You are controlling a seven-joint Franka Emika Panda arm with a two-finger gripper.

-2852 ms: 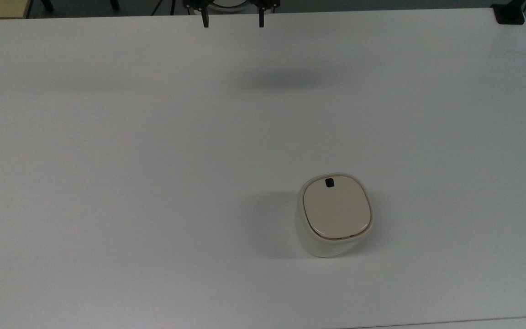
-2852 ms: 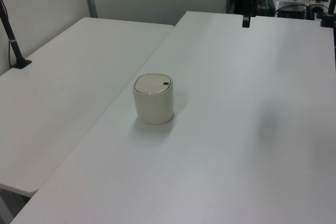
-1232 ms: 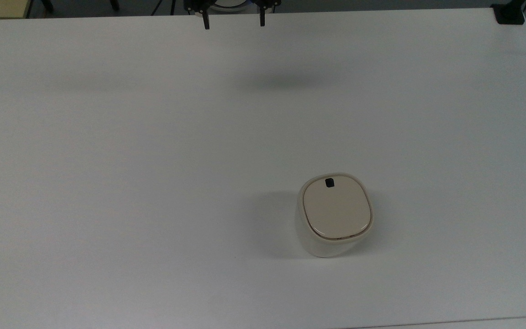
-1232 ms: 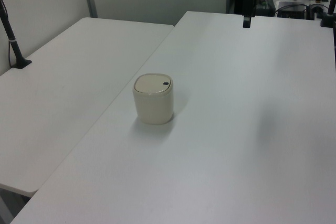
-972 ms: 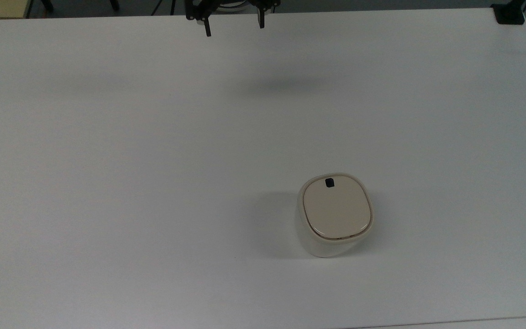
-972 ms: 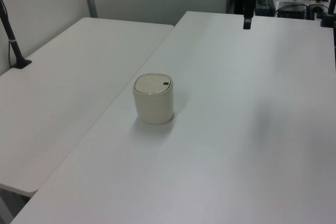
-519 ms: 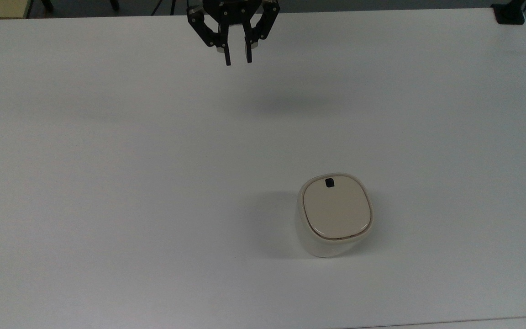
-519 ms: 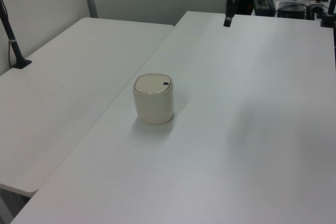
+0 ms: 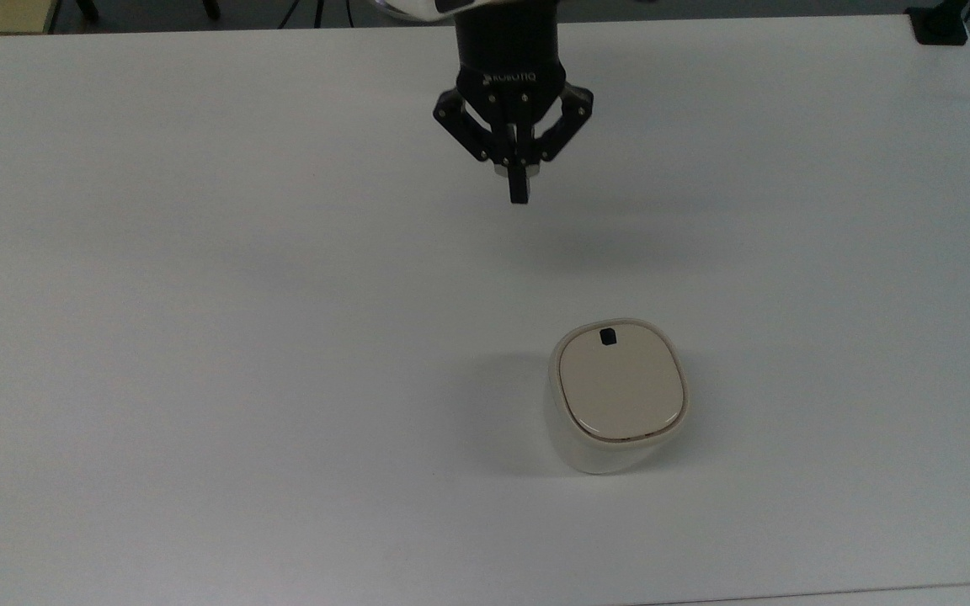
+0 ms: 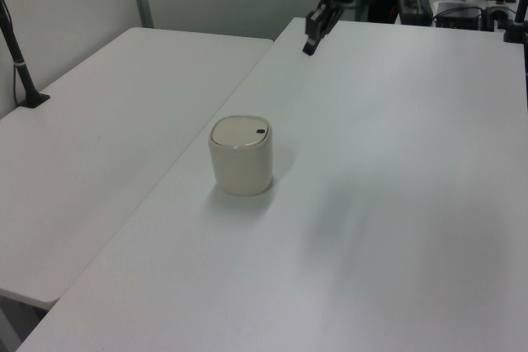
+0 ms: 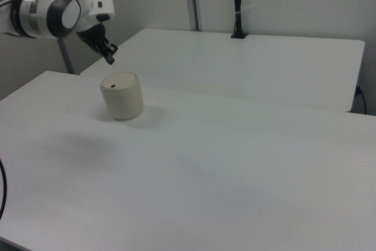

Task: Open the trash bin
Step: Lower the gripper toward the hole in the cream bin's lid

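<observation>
The trash bin (image 9: 618, 396) stands upright on the white table (image 9: 199, 337), toward the top view's lower right; its beige lid (image 9: 622, 386) lies flat and closed, black button (image 9: 608, 337) uppermost. The gripper (image 9: 519, 195) hangs above the table, well apart from the bin, fingers pressed together, holding nothing

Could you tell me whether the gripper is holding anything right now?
Nothing is held: the gripper hangs shut in the air, apart from the trash bin.
</observation>
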